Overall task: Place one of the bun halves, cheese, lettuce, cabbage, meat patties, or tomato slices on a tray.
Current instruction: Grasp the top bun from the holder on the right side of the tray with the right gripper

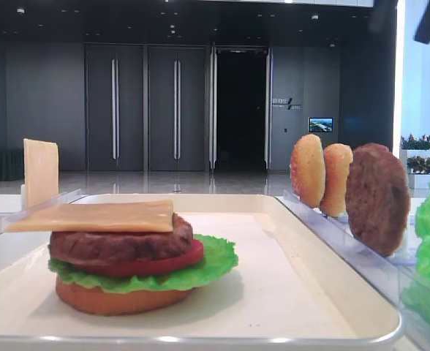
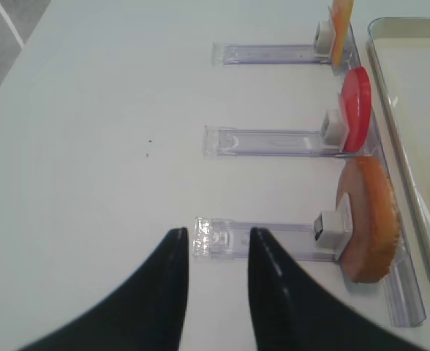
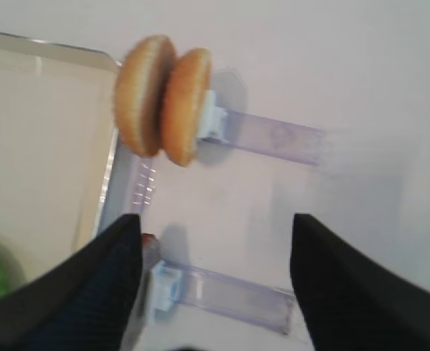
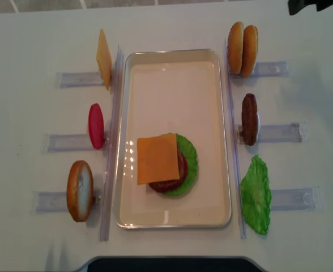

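Black right tool (image 3: 211,285) hangs agape and empty beside the tray (image 3: 47,146), near two buns (image 3: 164,99); closing there would meet only air. Left tool (image 2: 215,292) also apart.

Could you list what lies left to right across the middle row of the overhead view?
Tomato slice → tray → meat patty.

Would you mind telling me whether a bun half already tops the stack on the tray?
No, a cheese slice lies on top of the stack on the tray, with no bun over it.
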### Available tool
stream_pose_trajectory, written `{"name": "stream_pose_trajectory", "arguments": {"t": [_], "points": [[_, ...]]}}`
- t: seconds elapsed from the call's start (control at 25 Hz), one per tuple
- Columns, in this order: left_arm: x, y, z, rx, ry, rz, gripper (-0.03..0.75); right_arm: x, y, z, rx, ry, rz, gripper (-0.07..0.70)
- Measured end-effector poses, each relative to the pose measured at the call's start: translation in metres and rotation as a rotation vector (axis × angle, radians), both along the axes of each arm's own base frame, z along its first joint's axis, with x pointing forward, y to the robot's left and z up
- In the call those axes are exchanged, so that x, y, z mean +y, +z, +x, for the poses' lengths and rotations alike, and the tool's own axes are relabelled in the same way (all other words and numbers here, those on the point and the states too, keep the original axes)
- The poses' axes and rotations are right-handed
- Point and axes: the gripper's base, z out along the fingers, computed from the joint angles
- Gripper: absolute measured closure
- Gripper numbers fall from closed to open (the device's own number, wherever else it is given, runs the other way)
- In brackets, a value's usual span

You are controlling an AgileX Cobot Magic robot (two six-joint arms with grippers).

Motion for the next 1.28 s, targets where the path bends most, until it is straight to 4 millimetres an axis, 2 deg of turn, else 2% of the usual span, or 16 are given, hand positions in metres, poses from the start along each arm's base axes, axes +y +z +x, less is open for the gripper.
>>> {"name": "stream_pose_trajectory", "arguments": {"t": [0.24,0.36,0.56,0.84,1.28], "points": [[0.0,0.0,0.0,0.0,0.0,0.0,0.496,0.07,0.007,0.001,-0.064,0.029,0.083,0.167],[0.0,0.0,0.0,0.0,0.0,0.0,0.496,0.084,0.001,0.015,-0.048,-0.012,0.101,0.167],[0.0,0.0,0.0,0.0,0.0,0.0,0.496,0.089,-0.021,0.035,0.0,-0.081,0.085,0.166],[0.0,0.0,0.0,0.0,0.0,0.0,0.496,0.095,-0.06,0.051,0.086,-0.1,0.053,0.166],[0.0,0.0,0.0,0.0,0.0,0.0,0.496,0.087,-0.083,0.065,0.107,-0.122,0.021,0.166]]}}
